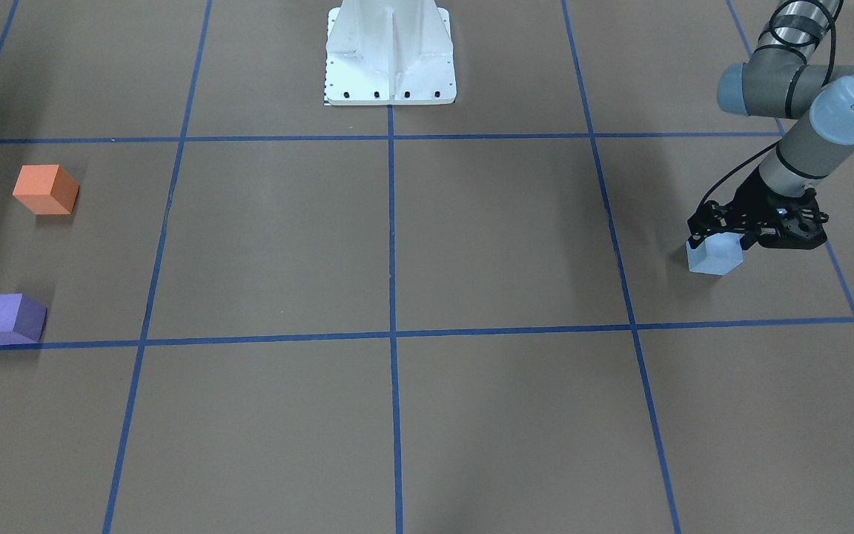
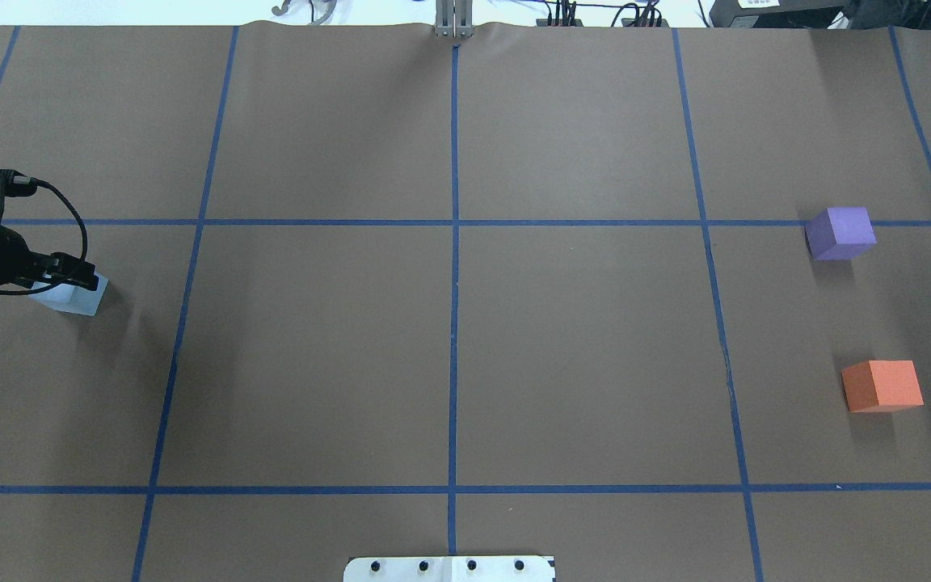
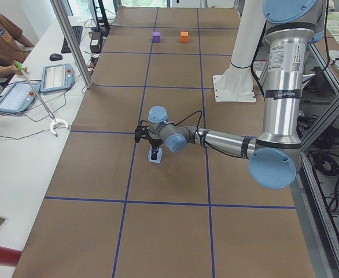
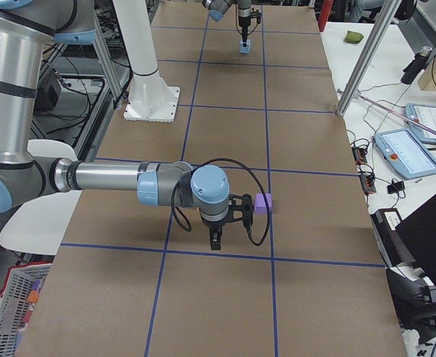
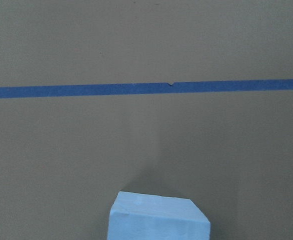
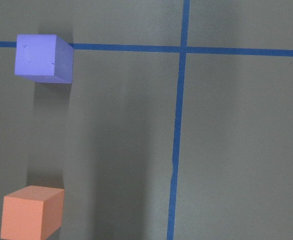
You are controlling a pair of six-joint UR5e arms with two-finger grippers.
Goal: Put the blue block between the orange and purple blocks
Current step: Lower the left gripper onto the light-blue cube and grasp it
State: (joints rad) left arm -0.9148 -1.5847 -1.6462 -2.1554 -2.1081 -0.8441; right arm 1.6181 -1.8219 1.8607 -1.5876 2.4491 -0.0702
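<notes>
Blue block at the left fingers [image 1: 717, 228], goal far across the counter [image 2: 579, 339]

Left of the white base [image 1: 390, 52], the left arm [image 1: 768, 89] leans over the blue block [image 1: 715, 258]. Right of the base sit the orange block [image 2: 882, 386] and purple block [image 2: 840, 233], apart. The left fingers straddle the blue block's top; whether they pinch it I cannot tell, nor the right fingers' state. A shallow hold could slip on the long carry, or the block could knock a neighbour.

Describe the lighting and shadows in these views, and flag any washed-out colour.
Overhead exterior: even light, soft shadows just below the purple block and orange block. Exterior front-facing: blue block looks light blue, not washed out. Left wrist: block cropped by bottom edge, faint shadow above it.
</notes>
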